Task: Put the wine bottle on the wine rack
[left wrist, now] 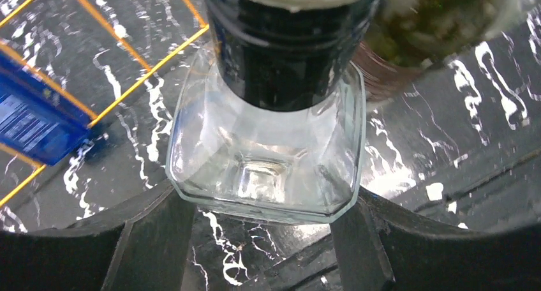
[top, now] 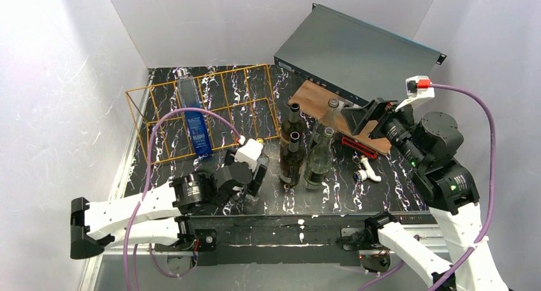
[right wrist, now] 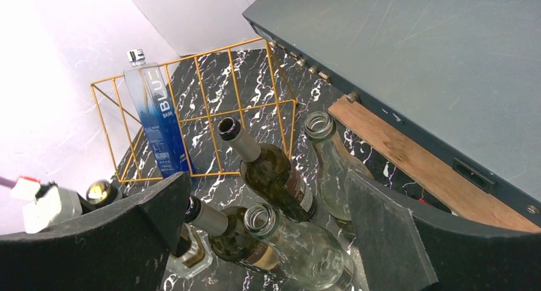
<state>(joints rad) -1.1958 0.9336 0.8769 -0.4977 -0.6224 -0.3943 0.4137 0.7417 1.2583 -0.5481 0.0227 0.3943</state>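
Overhead, we find the left gripper (top: 249,186) well above the marbled table (top: 383,189). It sits just off the near right corner of the wine rack (top: 236,109) and outside the frame. Its load is masked there by the wrist. A gold cap (top: 260,140) shows beyond the wrist camera.

The left wrist view supplies the missing detail. The left gripper (left wrist: 263,198) has its fingers (left wrist: 153,240) closed against both sides of a square glass bottle (left wrist: 265,157). This bottle is clear at the base and carries a dark cylindrical part above. Orange wires of the rack (left wrist: 147,74) lie beyond it to the left.

The right wrist view shows the right gripper (right wrist: 266,182) spread wide with nothing between its fingers. Overhead, it (top: 357,115) hangs above the wooden board (top: 319,99).

Four wine bottles stand together right of the rack: two dark (top: 293,122) (top: 291,163) and two clear (top: 328,115) (top: 318,163).

A blue bottle (top: 194,122) lies in one bay. Only the right wrist view lets us read "BLU" on it (right wrist: 159,122).

A grey box (top: 357,52) sits at the far right.
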